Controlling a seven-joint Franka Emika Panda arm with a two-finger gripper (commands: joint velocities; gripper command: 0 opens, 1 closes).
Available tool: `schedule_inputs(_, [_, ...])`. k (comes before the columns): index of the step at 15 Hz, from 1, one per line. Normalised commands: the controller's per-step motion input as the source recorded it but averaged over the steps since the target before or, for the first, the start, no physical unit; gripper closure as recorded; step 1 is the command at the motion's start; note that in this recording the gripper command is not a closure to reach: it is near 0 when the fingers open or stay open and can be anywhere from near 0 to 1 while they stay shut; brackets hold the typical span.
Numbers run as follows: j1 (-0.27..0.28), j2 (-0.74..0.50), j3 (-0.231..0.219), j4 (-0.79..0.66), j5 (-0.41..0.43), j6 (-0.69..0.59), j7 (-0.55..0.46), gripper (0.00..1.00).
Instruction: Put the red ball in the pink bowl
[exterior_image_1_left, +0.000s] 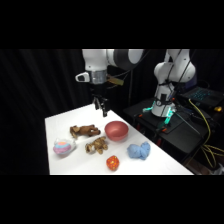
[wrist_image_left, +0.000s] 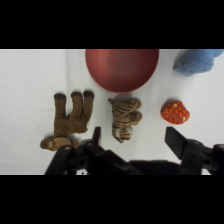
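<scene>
Nothing done yet: red ball (exterior_image_1_left: 113, 162) sits on table (exterior_image_1_left: 165, 162), apart from pink bowl (exterior_image_1_left: 116, 130); gripper (exterior_image_1_left: 101, 107) hovers high, fingers spread, empty.

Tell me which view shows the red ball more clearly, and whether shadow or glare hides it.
Wrist view: red ball evenly lit on white table, soft-edged, no glare. Side view: ball small and blurry, dark backdrop, table bright, nothing hiding it.
</scene>
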Motion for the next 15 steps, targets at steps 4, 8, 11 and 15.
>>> schedule_inputs(4, [-0.012,0.06,0.013,0.05,-0.014,0.00,0.02,0.00])
schedule_inputs(8, [0.013,0.23,0.038,0.20,0.003,0.03,0.03,0.00])
schedule_inputs(11, [0.079,0.37,0.094,0.36,0.014,-0.02,0.02,0.00])
schedule_inputs(15, [0.107,0.40,0.103,0.47,-0.014,-0.10,-0.02,0.00])
